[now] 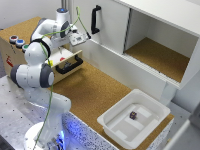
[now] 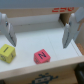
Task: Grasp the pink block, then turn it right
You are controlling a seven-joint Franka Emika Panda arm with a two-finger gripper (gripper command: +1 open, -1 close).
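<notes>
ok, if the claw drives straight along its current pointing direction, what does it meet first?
Probably the open drawer. The open claw points into it, and the pink block lies roughly between the fingertips' line, the yellow block off to one side. Depth is unclear.

The block (image 2: 41, 56) is pink with a black mark on its top face. The cube (image 2: 7, 52) beside it is yellow, also black-marked. The arm (image 1: 37, 60) is white with grey joints. The counter (image 1: 90, 92) is speckled brown cork. The tray (image 1: 152, 107) is white. The drawer handle (image 1: 70, 65) is black.
</notes>
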